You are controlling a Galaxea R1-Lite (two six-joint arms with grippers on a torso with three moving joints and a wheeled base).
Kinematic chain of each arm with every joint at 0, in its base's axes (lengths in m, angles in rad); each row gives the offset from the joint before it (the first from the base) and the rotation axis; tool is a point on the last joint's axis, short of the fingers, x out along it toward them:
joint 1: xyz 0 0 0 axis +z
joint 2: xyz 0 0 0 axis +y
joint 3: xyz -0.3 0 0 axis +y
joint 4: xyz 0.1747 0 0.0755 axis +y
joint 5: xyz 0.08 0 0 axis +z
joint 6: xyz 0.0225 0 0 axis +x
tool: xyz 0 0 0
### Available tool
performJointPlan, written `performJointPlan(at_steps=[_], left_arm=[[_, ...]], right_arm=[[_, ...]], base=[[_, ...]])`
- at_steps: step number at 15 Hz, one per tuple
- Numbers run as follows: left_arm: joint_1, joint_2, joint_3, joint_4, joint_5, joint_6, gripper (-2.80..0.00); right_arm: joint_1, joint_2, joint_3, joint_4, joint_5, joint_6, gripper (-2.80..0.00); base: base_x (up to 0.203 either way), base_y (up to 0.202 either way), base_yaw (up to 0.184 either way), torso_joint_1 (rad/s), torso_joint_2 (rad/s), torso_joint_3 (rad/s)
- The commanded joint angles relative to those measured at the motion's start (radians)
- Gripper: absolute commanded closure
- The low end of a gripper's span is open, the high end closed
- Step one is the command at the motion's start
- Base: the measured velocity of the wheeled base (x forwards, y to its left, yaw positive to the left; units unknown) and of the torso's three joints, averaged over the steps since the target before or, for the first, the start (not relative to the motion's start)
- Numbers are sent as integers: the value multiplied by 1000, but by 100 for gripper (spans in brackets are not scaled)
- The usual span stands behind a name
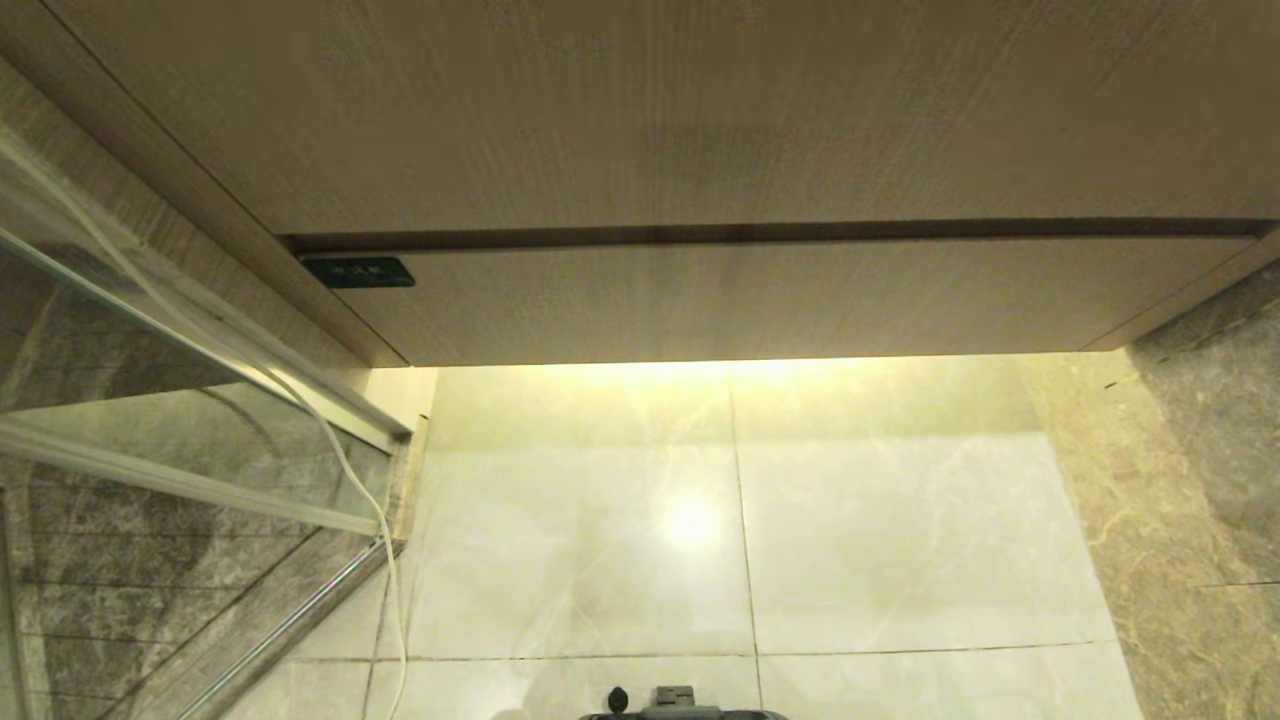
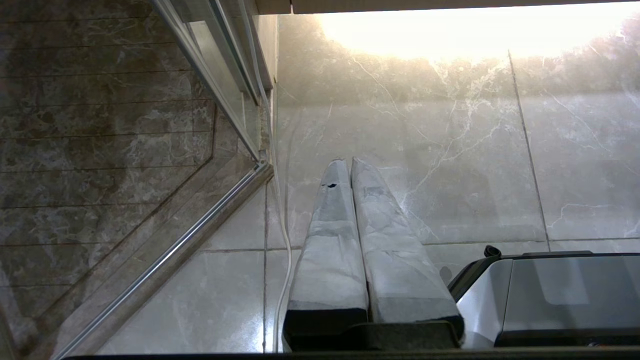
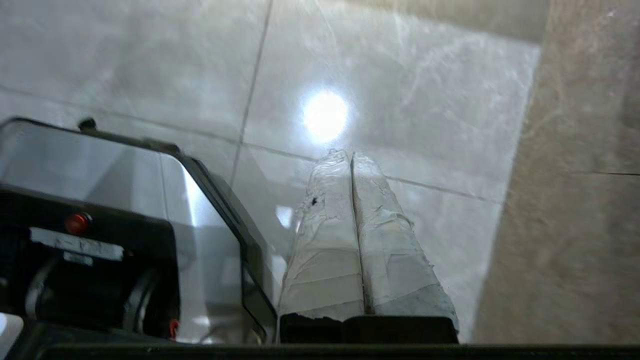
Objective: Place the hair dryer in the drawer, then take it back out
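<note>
Drawer (image 1: 760, 300) is pushed in flush under the taller wood panel (image 1: 660, 110), front plain but for a small dark label at its left end. Hair dryer isn't visible in any view. Left gripper (image 2: 348, 162) and right gripper (image 3: 350, 155) both hang over the pale floor tiles (image 1: 900, 540) beside the robot base (image 2: 550, 295), jaws closed tight, holding nothing.

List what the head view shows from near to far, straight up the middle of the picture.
Robot base top edge → pale marble floor tiles → bright glow strip under the cabinet → closed drawer front → dark gap → taller wood panel.
</note>
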State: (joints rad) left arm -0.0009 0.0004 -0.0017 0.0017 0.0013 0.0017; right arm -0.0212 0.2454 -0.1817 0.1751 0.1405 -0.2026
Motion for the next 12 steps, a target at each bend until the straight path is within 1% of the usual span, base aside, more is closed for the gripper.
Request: performJointPlan(at_steps=[1,2,3,4,5,6,12], left_arm=[[-1,0,0,0,0,0,0],[0,0,0,0,0,0,0],[0,0,0,0,0,-1,0],[-1,0,0,0,0,-1,0],[-1,1,0,0,0,-1,0],[0,0,0,0,0,0,0],[-1,0,0,0,0,0,0]], right_arm=[[22,-224,87,-32,-25,33,0],[24,-249,107,-63,-75,67,0],[25,-249,141,-134,-102,107,0],[26,-249,176,-224,-115,133,0],[26,-248,186,-241,-123,146,0],[26,-248,186,-200,-125,146,0],[26,-248,183,-189,-127,152,0]], base=[[0,0,0,0,0,0],[0,0,0,0,0,0],[0,0,0,0,0,0],[0,0,0,0,0,0],[0,0,0,0,0,0],[0,0,0,0,0,0],[0,0,0,0,0,0]])
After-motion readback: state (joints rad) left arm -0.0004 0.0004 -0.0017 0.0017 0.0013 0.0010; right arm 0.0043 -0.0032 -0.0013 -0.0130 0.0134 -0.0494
